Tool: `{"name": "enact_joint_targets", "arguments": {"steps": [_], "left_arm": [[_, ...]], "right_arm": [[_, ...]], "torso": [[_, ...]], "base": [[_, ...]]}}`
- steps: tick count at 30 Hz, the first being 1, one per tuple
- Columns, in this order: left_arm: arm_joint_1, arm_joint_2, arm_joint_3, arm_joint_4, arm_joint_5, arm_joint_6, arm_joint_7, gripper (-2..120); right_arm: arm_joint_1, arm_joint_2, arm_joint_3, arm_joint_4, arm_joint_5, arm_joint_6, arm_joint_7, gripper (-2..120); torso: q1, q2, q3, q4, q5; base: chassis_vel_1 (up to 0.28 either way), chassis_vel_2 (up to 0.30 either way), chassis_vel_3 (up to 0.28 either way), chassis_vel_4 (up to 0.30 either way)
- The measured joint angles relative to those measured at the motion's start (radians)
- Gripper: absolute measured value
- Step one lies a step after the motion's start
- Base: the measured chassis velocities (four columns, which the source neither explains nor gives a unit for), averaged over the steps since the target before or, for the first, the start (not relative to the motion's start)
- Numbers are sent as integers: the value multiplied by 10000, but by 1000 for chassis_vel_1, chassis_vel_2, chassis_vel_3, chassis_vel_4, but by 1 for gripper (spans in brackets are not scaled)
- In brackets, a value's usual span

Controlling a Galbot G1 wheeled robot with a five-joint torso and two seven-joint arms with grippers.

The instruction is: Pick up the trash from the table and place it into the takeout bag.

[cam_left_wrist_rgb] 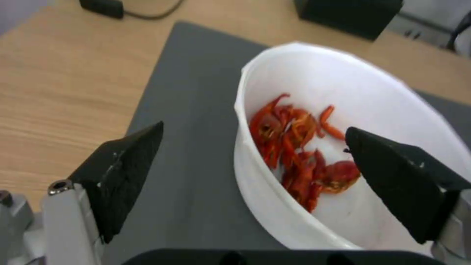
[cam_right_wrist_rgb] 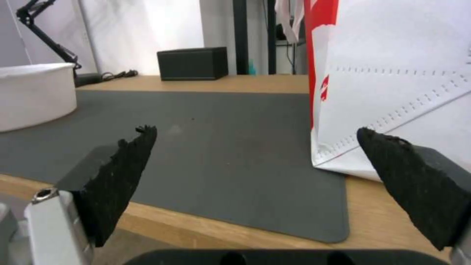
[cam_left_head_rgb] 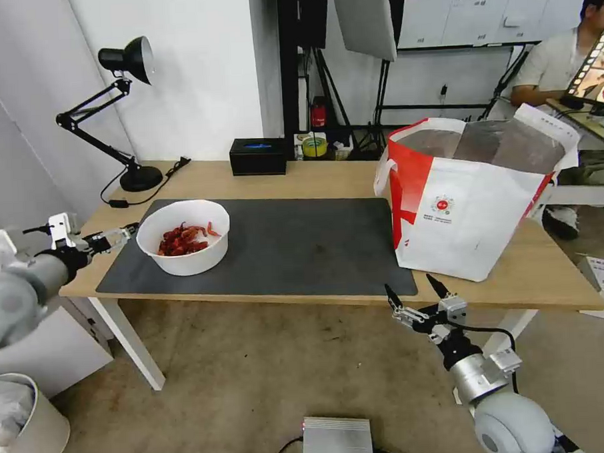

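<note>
Wooden table (cam_left_head_rgb: 300, 176), grey mat (cam_left_head_rgb: 296, 243), desk lamp (cam_left_head_rgb: 120, 107), left claw (cam_left_head_rgb: 130, 231) and right claw (cam_left_head_rgb: 415, 295) both spread open

One bowl (cam_left_head_rgb: 184, 245), one takeout bag (cam_left_head_rgb: 471, 199), one box (cam_left_head_rgb: 258, 155).

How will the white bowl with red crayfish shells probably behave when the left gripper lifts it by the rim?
The white bowl looks thin-walled, so its rim may flex under a pinch by the open left gripper. The crayfish shells cover little of the bottom, so it is probably light. They lie loose and could slide or spill if it tilts.
</note>
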State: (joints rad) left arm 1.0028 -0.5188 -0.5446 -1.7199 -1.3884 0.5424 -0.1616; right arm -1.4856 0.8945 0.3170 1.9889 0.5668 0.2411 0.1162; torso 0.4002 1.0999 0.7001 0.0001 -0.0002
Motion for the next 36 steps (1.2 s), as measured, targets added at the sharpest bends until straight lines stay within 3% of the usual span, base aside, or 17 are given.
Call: {"name": "enact_joint_targets", "arguments": {"steps": [2, 3, 5, 11, 29, 36], "left_arm": [[-1092, 54, 890, 563, -114, 726, 17, 100], [-1092, 54, 890, 563, -114, 726, 17, 100], [-2461, -69, 2016, 1147, -379, 1288, 18, 100], [-3564, -245, 3111, 1719, -404, 1875, -43, 100], [-5084, -486, 4784, 2701, -282, 1986, -658, 98], [-5292, -363, 5097, 2756, -152, 1963, -465, 75]], "right_arm": [[1, 0, 0, 0, 0, 0, 1, 100], [1, 0, 0, 0, 0, 0, 1, 100], [1, 0, 0, 1, 0, 0, -2, 100], [1, 0, 1, 1, 0, 0, -1, 100], [1, 0, 1, 1, 0, 0, 0, 100], [0, 0, 0, 1, 0, 0, 0, 100]], "torso": [[0, 0, 0, 0, 0], [0, 0, 0, 0, 0], [0, 0, 0, -1, 0], [-1, 0, 0, -1, 1], [-1, 0, -1, -2, 2], [-1, 0, 0, -1, 1]], "base": [[0, 0, 0, 0], [0, 0, 0, 0], [0, 0, 0, 0], [0, 0, 0, 0], [0, 0, 0, 0], [0, 0, 0, 0]]}}
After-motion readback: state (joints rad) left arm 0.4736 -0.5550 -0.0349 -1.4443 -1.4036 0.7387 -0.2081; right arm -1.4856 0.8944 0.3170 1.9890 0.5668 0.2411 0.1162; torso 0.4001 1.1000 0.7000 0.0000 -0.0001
